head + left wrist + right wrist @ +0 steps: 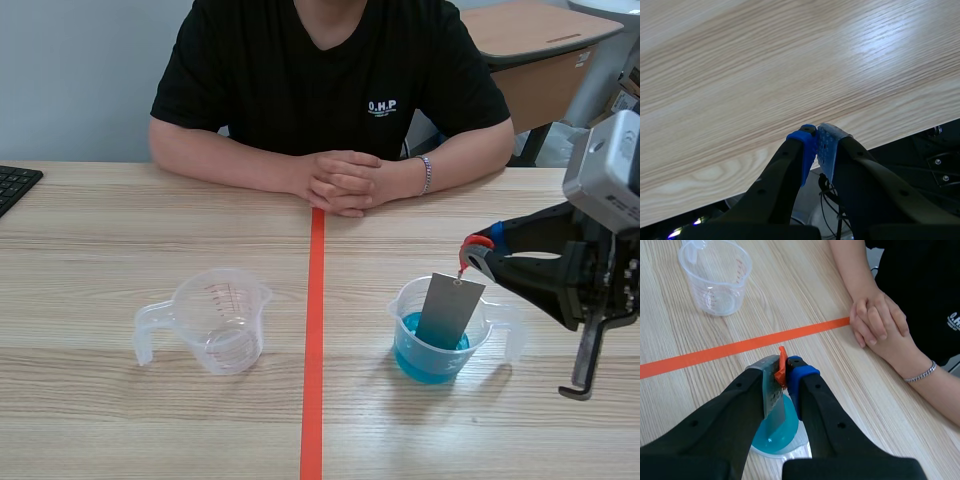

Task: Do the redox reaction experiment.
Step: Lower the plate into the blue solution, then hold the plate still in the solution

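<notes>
Right of the tape line (pixel 314 330), scene view: beaker (pixel 405 300) of blue liquid (pixel 420 362), upright on the table (pixel 100 230), near the line.
Metal plate (pixel 450 310): grey, tilted; lower end down in the blue liquid, upper end above the beaker's rim, hung from a red cord (pixel 478 241).
Right gripper (pixel 476 256): clamped on the red cord, above the beaker's side farther from the line.
Left of the tape line: clear measuring cup (pixel 218 322), upright, empty, handle turned away from the line.
Far end of the tape line: a person's clasped hands (pixel 340 182), resting on the table.
Keyboard (pixel 15 185): well left of the line, at the table's edge.
Left wrist view, left gripper (pixel 816 145): fingers pressed together on nothing, over bare wood by the table's edge.
Right wrist view, grip: red cord pinched between the pads; the plate hangs below them into the beaker, on the gripper's side of the tape line.
Measuring cup: beyond the line, well apart from the beaker.
Hands: at the line's end, with a bracelet (pixel 920 374) on one wrist.
</notes>
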Controlling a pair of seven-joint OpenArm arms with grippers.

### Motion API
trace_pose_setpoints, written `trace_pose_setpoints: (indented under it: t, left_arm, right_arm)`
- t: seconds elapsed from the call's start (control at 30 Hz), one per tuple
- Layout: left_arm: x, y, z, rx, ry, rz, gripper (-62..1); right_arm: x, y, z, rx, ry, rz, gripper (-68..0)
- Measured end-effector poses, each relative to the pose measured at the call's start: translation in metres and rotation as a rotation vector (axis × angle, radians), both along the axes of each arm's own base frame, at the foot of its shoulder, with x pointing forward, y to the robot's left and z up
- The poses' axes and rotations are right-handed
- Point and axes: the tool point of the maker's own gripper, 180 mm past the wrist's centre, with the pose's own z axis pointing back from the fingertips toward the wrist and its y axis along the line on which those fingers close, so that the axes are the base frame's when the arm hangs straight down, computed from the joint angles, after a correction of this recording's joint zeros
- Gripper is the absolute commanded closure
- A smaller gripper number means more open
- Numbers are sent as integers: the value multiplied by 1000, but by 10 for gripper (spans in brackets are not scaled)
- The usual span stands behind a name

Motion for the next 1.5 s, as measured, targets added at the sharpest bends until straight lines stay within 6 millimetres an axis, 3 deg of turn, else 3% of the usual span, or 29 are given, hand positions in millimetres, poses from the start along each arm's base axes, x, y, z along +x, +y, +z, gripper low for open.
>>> trace_pose_setpoints:
  t: [1.5]
  left_arm:
    - [-3, 2, -4, 8, 27, 9, -43]
  right_arm:
    - [-2, 5, -2, 12, -5, 22, -15]
